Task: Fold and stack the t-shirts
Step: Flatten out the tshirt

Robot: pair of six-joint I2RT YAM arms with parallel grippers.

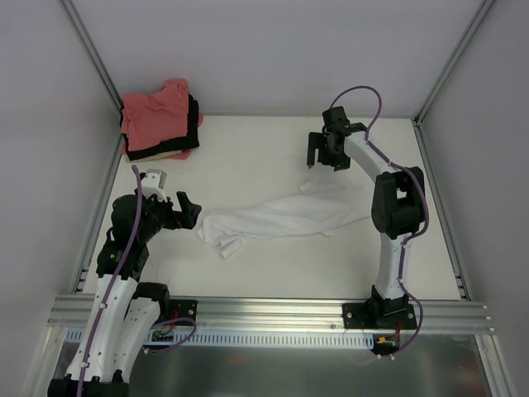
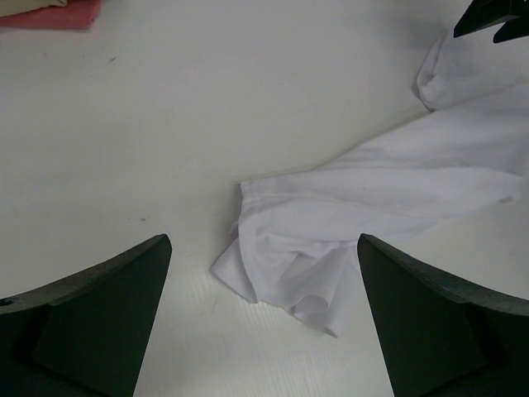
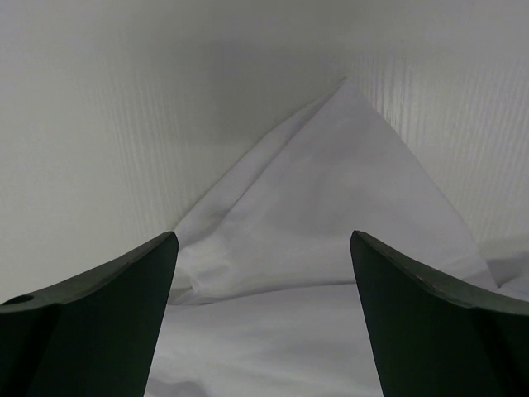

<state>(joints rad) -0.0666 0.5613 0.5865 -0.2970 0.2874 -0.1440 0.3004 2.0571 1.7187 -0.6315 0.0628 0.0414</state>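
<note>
A white t-shirt [image 1: 285,213] lies crumpled in a long strip across the middle of the table. My left gripper [image 1: 195,209] is open just left of its bunched left end [image 2: 289,273], well above the table, with nothing between its fingers [image 2: 107,314]. My right gripper [image 1: 322,161] is open and points down over the shirt's right end [image 3: 331,207], where a pointed corner of cloth lies flat under the jaws. At the back left corner lies a folded stack: a salmon-pink shirt [image 1: 157,116] on top, a black one [image 1: 192,124] below it, and a pale cream edge [image 1: 165,155] over a pink one at the bottom.
Aluminium frame posts [image 1: 95,58] and grey walls close in the table on the left, right and back. The right arm's elbow [image 1: 398,203] stands over the shirt's right end. The left wrist view shows a pink corner of the stack [image 2: 58,15].
</note>
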